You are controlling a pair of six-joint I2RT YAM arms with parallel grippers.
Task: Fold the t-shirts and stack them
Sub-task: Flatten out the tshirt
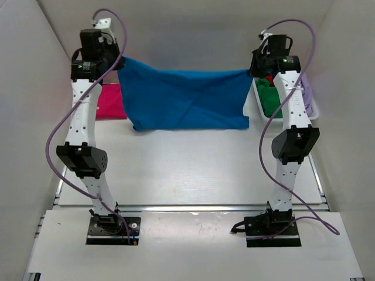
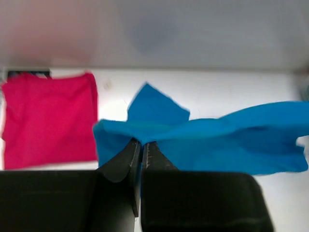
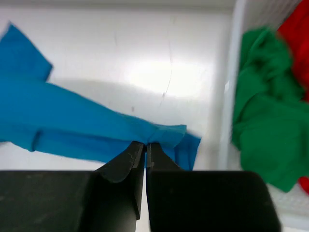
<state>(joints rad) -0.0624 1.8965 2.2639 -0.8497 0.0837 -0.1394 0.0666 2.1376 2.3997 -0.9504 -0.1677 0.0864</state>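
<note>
White tabletop (image 1: 187,170) inside pale walls. Stretched wide above its far half: blue shirt (image 1: 184,99), lifted by both top corners, lower edge hanging near the surface. Left end effector (image 2: 142,145) pinched closed on the left corner; right end effector (image 3: 146,145) pinched closed on the right corner. At far left, pink shirt (image 1: 111,102), flat on the tabletop. At far right, basket (image 3: 231,87), with green shirt (image 3: 263,121) and red shirt (image 3: 294,29) bundled inside.

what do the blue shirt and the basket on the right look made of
The blue t-shirt looks like soft, matte cloth, maybe cotton: it sags and creases where it hangs. The basket looks like rigid white plastic, perhaps faintly glossy, judging by its thin straight wall.
</note>
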